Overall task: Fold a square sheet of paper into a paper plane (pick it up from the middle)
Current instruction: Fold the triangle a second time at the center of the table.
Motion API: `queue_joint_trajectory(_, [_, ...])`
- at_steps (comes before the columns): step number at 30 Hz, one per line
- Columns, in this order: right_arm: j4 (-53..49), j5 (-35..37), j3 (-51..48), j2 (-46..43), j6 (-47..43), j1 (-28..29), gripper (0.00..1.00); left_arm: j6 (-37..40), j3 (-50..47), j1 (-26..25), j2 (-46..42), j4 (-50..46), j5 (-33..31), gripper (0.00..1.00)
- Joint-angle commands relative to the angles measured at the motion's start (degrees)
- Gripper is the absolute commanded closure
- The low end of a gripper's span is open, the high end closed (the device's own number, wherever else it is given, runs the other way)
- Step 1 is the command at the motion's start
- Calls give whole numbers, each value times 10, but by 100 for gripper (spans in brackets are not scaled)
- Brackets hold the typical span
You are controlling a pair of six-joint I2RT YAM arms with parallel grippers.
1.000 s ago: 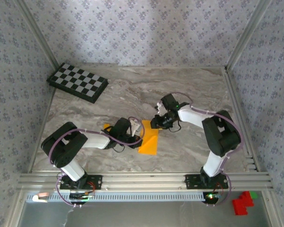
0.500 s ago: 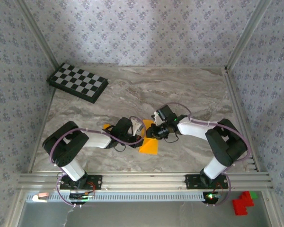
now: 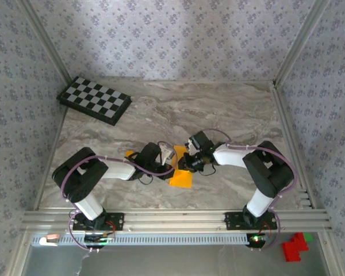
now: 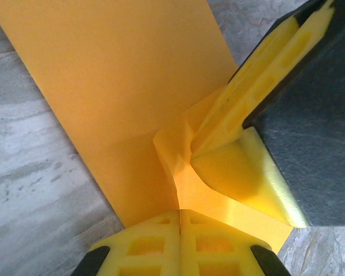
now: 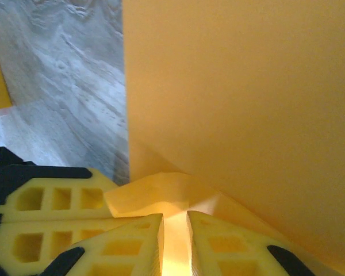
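Left wrist: left claw [image 4: 180, 221] clenched on orange paper sheet [image 4: 115, 69]; right claw [image 5: 175, 223] part open at buckled flap [image 4: 171, 138] just ahead; no opposing pulls.

paper sheet [image 4: 103, 69]: thin, matt | finger pads [image 4: 144, 248]: matt yellow plastic | table [image 3: 161, 109]: smooth, marbled | rail [image 3: 178, 217]: brushed metal
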Motion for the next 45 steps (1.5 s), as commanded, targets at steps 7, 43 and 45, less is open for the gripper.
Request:
queue_joint_trajectory(7, [-13,20,-22,20,-15,-11,81,4,-6,-12,50,-64,-46,100])
queue_joint_trajectory(43, [-85,24,-52,-124,-98,-120,80,11,-6,-14,53,-76,-58,100])
queue_joint_trajectory(45, [-79,32,-51,-139,-87,-96,80,11,-6,-14,54,-76,-58,100])
